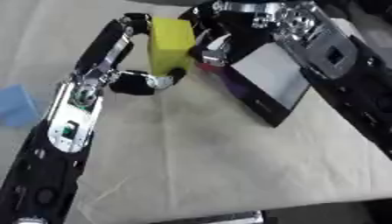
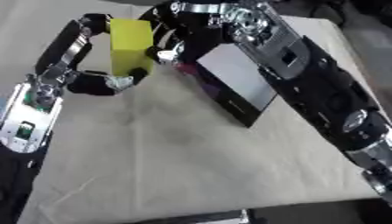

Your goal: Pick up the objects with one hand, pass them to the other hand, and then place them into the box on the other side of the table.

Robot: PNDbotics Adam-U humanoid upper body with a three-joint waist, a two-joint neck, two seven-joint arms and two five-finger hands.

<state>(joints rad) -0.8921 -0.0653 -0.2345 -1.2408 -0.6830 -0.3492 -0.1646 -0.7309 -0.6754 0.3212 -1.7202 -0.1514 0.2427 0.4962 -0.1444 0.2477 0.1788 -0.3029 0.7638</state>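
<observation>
A yellow block (image 1: 170, 43) hangs upright above the table's far middle. My left hand (image 1: 106, 50) holds it from the left, with fingers curled behind its far side and the thumb (image 1: 164, 80) under its lower edge. My right hand (image 2: 165, 46) comes in from the upper right, and its fingers curl against the block's right side. The box (image 1: 260, 107), dark with a grey top, stands on the table just right of the block, below the right arm. A pink bit shows at the box's far left end, behind the block.
A blue object (image 1: 17, 105) lies at the left edge of the beige table cloth (image 1: 207, 153). The table's front edge (image 1: 229, 210) runs along the bottom. My right forearm (image 2: 329, 96) crosses above the box's right side.
</observation>
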